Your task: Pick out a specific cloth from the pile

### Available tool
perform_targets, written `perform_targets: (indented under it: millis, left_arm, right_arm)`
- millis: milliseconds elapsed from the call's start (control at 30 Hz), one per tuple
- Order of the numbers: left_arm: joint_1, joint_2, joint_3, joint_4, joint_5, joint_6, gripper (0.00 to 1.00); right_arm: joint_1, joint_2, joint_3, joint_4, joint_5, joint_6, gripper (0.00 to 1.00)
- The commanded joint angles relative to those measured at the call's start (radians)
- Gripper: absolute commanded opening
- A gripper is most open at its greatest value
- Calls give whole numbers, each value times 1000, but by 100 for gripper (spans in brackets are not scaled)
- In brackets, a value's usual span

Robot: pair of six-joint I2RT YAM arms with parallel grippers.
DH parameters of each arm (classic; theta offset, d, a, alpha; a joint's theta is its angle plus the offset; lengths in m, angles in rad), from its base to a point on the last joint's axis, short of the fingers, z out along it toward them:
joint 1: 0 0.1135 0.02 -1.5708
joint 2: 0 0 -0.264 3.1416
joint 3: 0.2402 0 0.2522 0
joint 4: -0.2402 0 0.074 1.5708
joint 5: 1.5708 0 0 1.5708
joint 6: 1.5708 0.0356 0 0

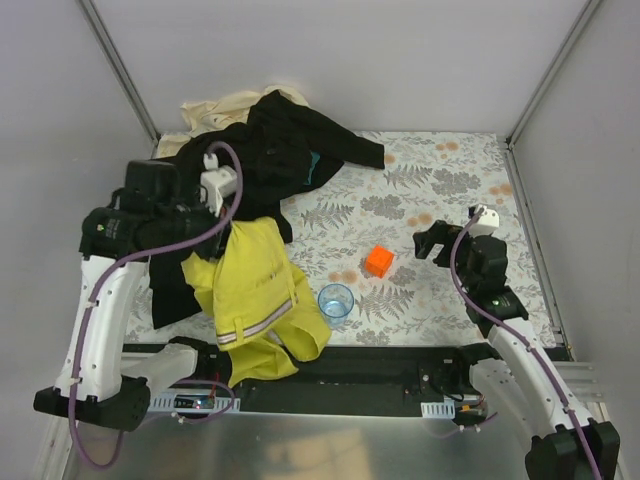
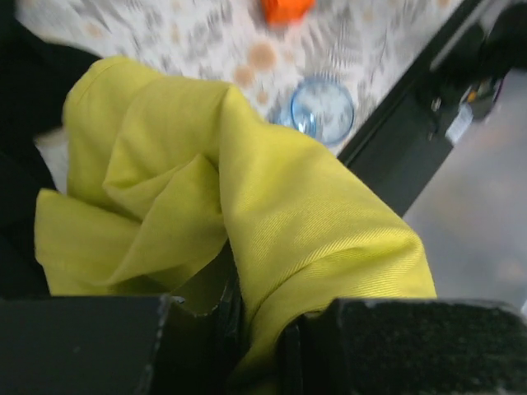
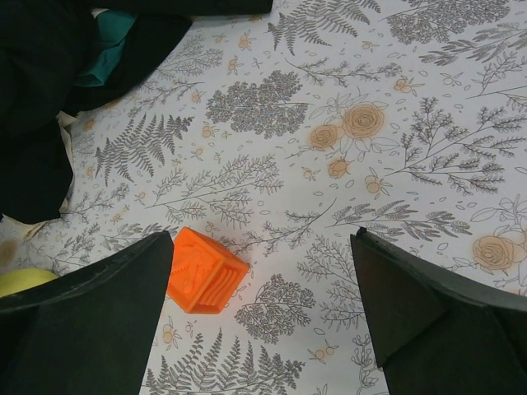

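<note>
The yellow cloth [image 1: 258,295] hangs from my left gripper [image 1: 222,222], draping down over the table's near edge; its striped hem band shows low on it. In the left wrist view the yellow cloth [image 2: 272,214] is pinched between my shut jaws at my left gripper [image 2: 262,341]. The pile [image 1: 275,150] of black garments with a cream cloth [image 1: 225,105] and a bit of teal lies at the back left. My right gripper [image 1: 428,243] hovers open above the mat, nothing between its fingers [image 3: 99,321], seen as my right gripper [image 3: 263,317].
An orange cube [image 1: 379,261] and a clear blue cup [image 1: 336,301] stand mid-table on the floral mat [image 1: 450,190]. The orange cube [image 3: 204,270] lies beside my right gripper's left finger. The blue cup [image 2: 323,109] is just beyond the hanging cloth. Grey walls enclose the table.
</note>
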Motion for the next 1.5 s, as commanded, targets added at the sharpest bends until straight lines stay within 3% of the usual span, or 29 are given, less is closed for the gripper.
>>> perform_targets:
  millis: [0,100,233,533,567,667,800,1100,1200,1300,1467]
  left_arm:
    - [-93,-96,-218,-56,-154,154,0]
    - [-150,-97,-379,15,-221,168,0]
    - [-363,-35,-491,98,-374,122,0]
    - [-438,193,-664,294,-429,171,0]
    - [-438,204,-667,308,-422,172,5]
    - [-438,213,-670,333,-425,177,51]
    - [-428,149,-604,317,-459,169,99]
    - [-359,54,-405,121,-671,254,99]
    - [-308,28,-375,95,-810,313,99]
    - [-169,37,-323,153,-899,331,99]
    - [139,110,-266,292,-818,157,99]
  right_arm:
    - [-1,15,66,13,-48,29,99]
    - [-1,9,54,12,-43,33,99]
    - [-1,-11,32,5,-28,45,99]
    - [-1,-19,17,-13,-26,51,99]
    - [1,-17,17,-15,-26,51,99]
    - [-1,-19,18,-15,-26,42,99]
    - [-1,-11,23,-15,-26,39,99]
    - [-1,38,40,-1,-26,45,99]
    - [-1,46,43,5,-26,34,99]
    - [-1,58,47,15,-26,28,99]
    - [-1,87,46,41,-34,25,99]
